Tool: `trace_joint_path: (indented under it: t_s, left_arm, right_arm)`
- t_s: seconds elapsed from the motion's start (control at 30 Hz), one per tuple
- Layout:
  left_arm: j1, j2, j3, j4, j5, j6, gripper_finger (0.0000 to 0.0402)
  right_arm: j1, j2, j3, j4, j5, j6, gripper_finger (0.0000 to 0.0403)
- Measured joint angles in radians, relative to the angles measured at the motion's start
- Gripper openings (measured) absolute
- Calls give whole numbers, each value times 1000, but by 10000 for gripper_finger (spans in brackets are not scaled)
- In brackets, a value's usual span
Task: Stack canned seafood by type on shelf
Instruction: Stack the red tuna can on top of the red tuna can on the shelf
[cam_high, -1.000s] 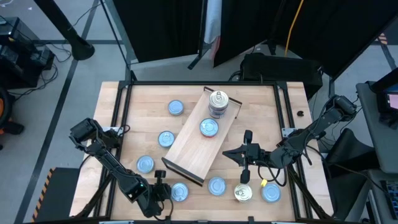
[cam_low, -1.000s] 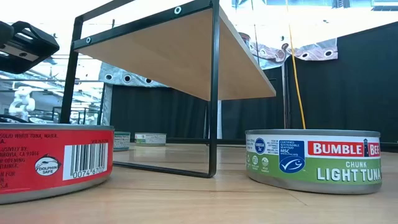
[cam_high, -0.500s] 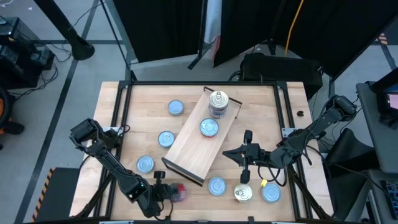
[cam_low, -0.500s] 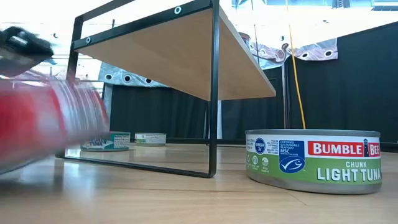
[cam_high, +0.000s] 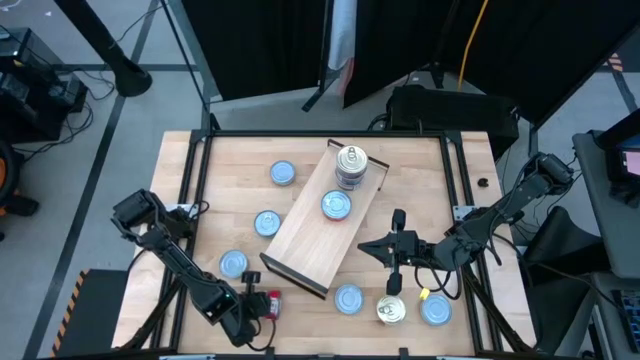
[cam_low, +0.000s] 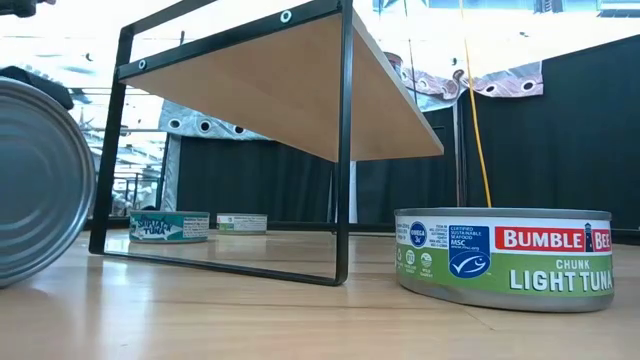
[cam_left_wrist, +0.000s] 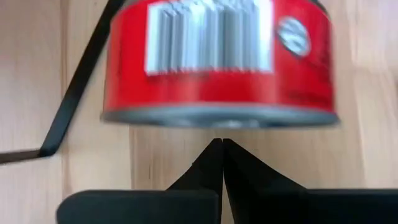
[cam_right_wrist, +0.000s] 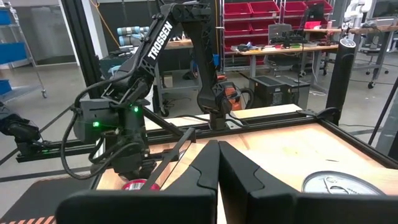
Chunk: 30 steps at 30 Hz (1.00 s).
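Red-sided tin (cam_high: 272, 304) tipped on edge at the near-left table edge, just beside the left gripper (cam_left_wrist: 220, 144), fingers pinched together, holding nothing. Risk: tin rolls off. Shelf (cam_high: 322, 222) carries 2 stacks. Right gripper (cam_high: 393, 268) closed, idle.

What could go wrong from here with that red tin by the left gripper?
1. The red-labelled tin stands on its edge in front of the shut left gripper, not held; it may roll off the front of the table.
2. Lying that way it gives shut fingers no grip; another nudge could knock it against the shelf.
3. The right gripper, shut, hangs close to the shelf's side and could bump it.
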Motion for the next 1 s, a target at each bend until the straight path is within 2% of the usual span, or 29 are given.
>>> trace_joint_path:
  t_s: [0.27, 0.37, 0.5, 0.6, 0.67, 0.77, 0.9, 1.0]
  left_arm:
    - [-18, -152, 2, -122, 103, 4, 14]
    - [-43, -225, 18, -186, 122, 55, 15]
    - [-57, -290, 57, -123, 127, 270, 15]
    - [-56, -281, 88, -42, 158, 472, 31]
    - [-48, -247, 115, -2, 178, 587, 61]
    - [-49, -183, 156, -26, 176, 770, 129]
    - [-57, -121, 201, -62, 112, 989, 237]
    - [-64, -75, 217, -77, 60, 1173, 304]
  right_arm:
    - [0, 0, 0, 0, 0, -1, 0]
    - [0, 0, 0, -1, 0, -1, 0]
    - [0, 0, 0, 0, 0, -2, 0]
    - [0, 0, 0, 2, 2, -8, 0]
    - [0, 0, 0, 3, 4, -9, 0]
    - [0, 0, 0, 3, 4, -9, 0]
    - [0, 0, 0, 2, 4, -9, 0]
    - [0, 0, 0, -1, 5, -18, 0]
